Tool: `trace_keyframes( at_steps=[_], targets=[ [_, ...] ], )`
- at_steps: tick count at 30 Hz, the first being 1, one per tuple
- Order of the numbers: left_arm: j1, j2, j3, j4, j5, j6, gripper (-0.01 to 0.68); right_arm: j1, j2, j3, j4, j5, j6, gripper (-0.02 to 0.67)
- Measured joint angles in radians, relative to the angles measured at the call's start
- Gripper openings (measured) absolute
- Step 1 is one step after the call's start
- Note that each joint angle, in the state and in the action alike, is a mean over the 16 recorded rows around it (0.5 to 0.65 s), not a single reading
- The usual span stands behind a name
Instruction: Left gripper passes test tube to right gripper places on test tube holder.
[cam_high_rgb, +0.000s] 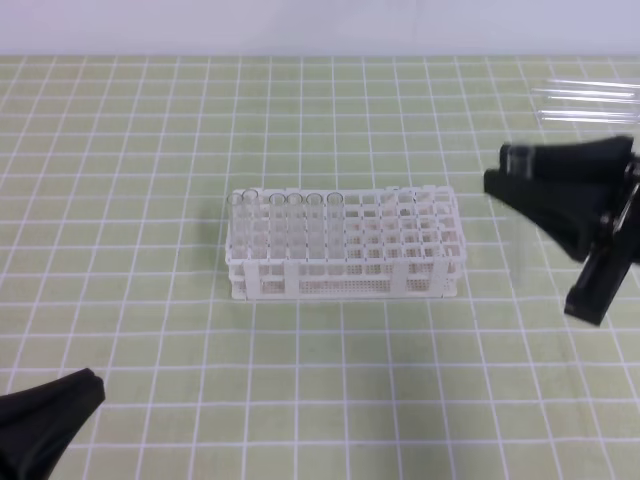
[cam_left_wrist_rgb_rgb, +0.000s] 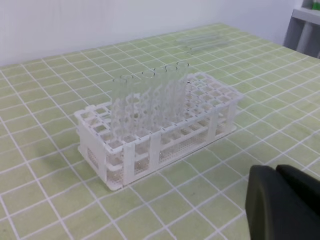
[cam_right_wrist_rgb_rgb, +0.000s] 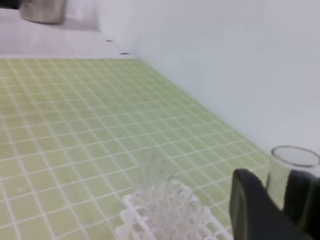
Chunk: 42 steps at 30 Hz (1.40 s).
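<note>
Test tube (cam_high_rgb: 521, 225): upright, long axis vertical, open rim up.
Right pincer (cam_high_rgb: 512, 172): clamped on tube's rim end.
Left pincer (cam_high_rgb: 70, 395): closed, empty.

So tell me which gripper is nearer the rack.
Right. The right gripper, holding a test tube, is just off the rack's right end; the left gripper sits farther away, front-left.

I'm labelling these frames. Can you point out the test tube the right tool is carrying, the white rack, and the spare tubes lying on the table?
test tube (cam_right_wrist_rgb_rgb: 294, 156): right wrist view, open rim.
test tube holder (cam_high_rgb: 345, 283): exterior high view, front wall.
spare tubes (cam_high_rgb: 590, 100): exterior high view, mid-length.
</note>
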Motion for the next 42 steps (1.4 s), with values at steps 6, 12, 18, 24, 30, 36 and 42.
trace_keyframes(
  at_steps=[6,12,18,24,30,36,42],
  targets=[
    [0.0,0.001,0.0,0.0,0.001,0.0,-0.002,0.04,0.012,-0.063,-0.064,-0.129,0.093,0.102],
    [0.0,0.0,0.0,0.0,0.001,0.0,-0.002,0.124,0.047,-0.13,-0.183,-0.317,0.289,0.102],
    [0.0,0.0,0.0,0.0,0.001,0.0,-0.002,0.243,0.099,-0.17,-0.339,-0.6,0.557,0.102],
    [0.0,-0.001,0.0,-0.001,0.003,0.0,-0.002,0.375,0.165,-0.185,-0.568,-0.937,0.913,0.102],
    [0.0,-0.003,0.001,-0.002,0.005,0.0,-0.002,0.495,0.252,-0.187,-0.844,-1.223,1.243,0.102],
    [0.0,-0.003,0.0,-0.001,0.004,0.0,-0.002,0.57,0.348,-0.188,-1.047,-1.385,1.459,0.102],
    [0.0,-0.001,0.0,0.0,0.001,0.0,-0.002,0.601,0.426,-0.188,-1.149,-1.472,1.559,0.102]
  ],
)
